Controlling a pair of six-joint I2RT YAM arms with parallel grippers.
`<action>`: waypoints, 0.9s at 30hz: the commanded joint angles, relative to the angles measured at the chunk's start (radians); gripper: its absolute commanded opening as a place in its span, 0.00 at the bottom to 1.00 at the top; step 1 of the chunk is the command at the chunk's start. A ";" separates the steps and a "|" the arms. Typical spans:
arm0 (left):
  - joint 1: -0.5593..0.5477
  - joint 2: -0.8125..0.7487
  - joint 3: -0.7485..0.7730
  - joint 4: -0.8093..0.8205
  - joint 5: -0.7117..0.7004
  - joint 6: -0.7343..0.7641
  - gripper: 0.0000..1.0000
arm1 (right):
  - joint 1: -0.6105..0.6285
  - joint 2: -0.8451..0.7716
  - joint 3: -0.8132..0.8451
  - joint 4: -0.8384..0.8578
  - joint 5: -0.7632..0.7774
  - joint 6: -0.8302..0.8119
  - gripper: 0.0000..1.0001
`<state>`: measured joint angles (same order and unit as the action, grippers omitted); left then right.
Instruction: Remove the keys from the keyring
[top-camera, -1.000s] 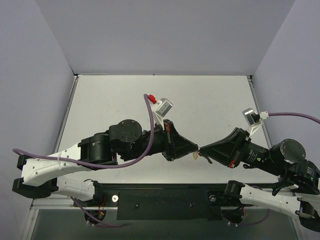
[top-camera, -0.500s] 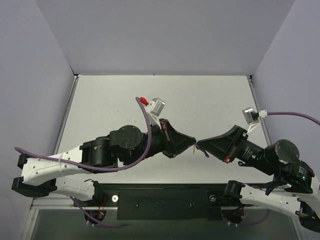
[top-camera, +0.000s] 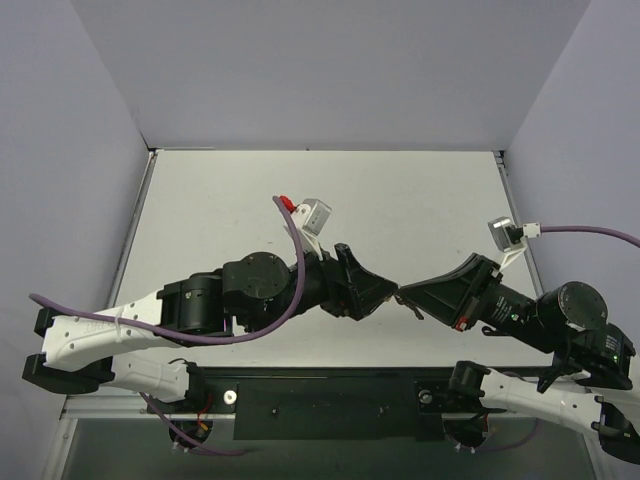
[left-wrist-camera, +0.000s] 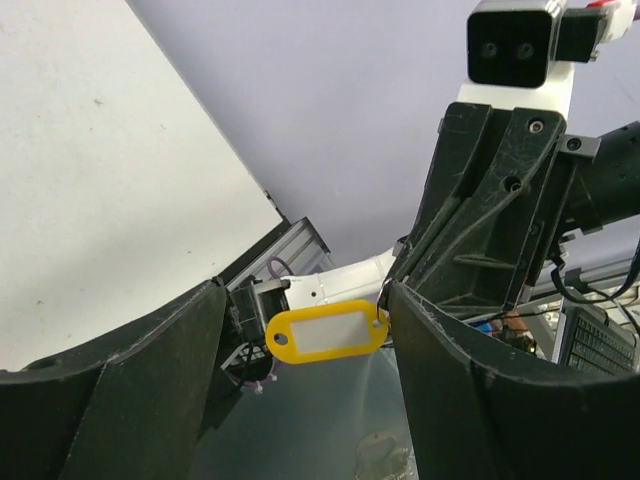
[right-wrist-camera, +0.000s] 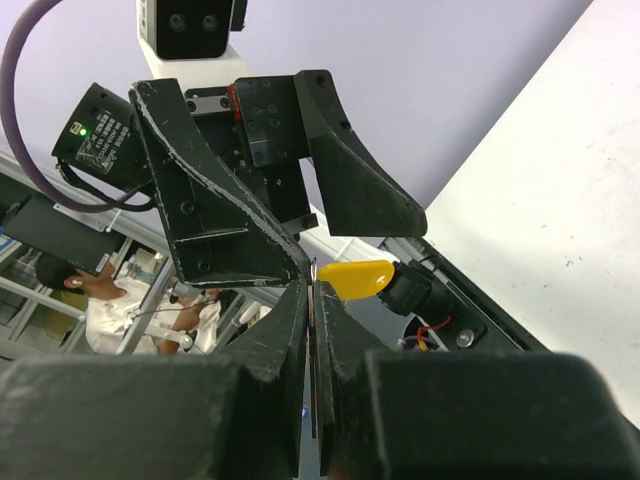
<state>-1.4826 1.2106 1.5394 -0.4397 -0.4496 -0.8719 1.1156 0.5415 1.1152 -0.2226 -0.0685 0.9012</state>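
Observation:
Both grippers meet tip to tip above the table. My left gripper (top-camera: 385, 293) is open. In the left wrist view its fingers (left-wrist-camera: 150, 370) stand wide apart with the yellow keyring (left-wrist-camera: 328, 332) hanging level between them, held by neither. The keyring's ringed end sits at the tip of my right gripper (left-wrist-camera: 395, 285). In the right wrist view my right gripper (right-wrist-camera: 312, 285) is shut on a thin silver strip seen edge-on, the key (right-wrist-camera: 313, 330), and the yellow keyring (right-wrist-camera: 355, 278) sticks out past the fingertips. The key and a bit of the keyring show in the top view.
The white table (top-camera: 400, 200) stretches behind the grippers, walled in purple on three sides. A black rail (top-camera: 330, 400) runs along the near edge. A purple cable (top-camera: 295, 250) loops over the left arm. A person (right-wrist-camera: 100, 300) sits beyond the table.
My left gripper was shut at the keyring and has opened, leaving it hanging from the right gripper. Both arms have shifted slightly, still tip to tip.

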 joint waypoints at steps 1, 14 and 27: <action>-0.016 -0.039 0.053 -0.024 0.068 0.053 0.77 | 0.004 0.005 0.040 -0.043 0.010 -0.036 0.00; 0.004 -0.131 0.073 -0.074 0.331 0.211 0.77 | 0.004 0.066 0.116 -0.139 -0.131 -0.080 0.00; -0.002 -0.212 -0.119 0.001 0.247 0.146 0.73 | 0.004 0.229 0.206 -0.590 0.001 -0.116 0.00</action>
<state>-1.4822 1.0046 1.4673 -0.5232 -0.1764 -0.6922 1.1164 0.7525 1.4406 -0.7692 -0.0502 0.7364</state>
